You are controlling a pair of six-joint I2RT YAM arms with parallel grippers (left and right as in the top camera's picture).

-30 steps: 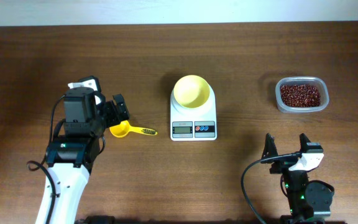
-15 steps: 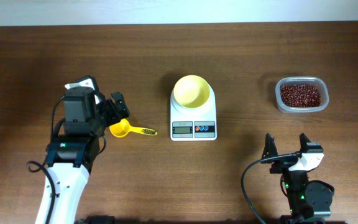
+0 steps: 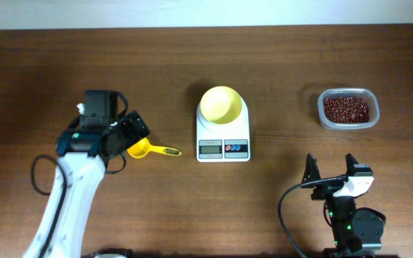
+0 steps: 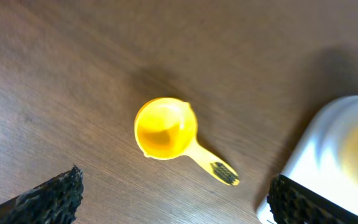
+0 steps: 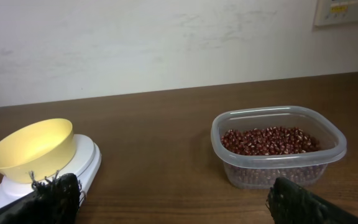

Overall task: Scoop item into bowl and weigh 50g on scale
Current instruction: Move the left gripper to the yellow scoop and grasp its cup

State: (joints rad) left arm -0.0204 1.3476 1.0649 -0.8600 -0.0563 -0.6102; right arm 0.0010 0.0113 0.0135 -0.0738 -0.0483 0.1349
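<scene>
The beans (image 3: 347,109) lie in a clear tub at the right, also seen as a heap of beans (image 5: 269,140) in the right wrist view. The pale yellow bowl (image 3: 221,104) stands empty on the white scale (image 3: 223,136). A small yellow scoop (image 3: 149,149) lies flat on the table left of the scale. My left gripper (image 3: 129,136) hovers open above the scoop's cup (image 4: 166,130), holding nothing. My right gripper (image 3: 330,168) rests open near the front edge, facing the bowl (image 5: 33,148) and the tub (image 5: 278,146).
The scale's display and buttons (image 3: 223,149) face the front edge. The scoop's handle (image 4: 219,171) points toward the scale (image 4: 328,143). A pale wall runs behind the table's far edge (image 5: 166,93).
The left arm has swung its wrist farther back and tilted down over the scoop. The scoop, bowl, scale and right arm have not moved.
</scene>
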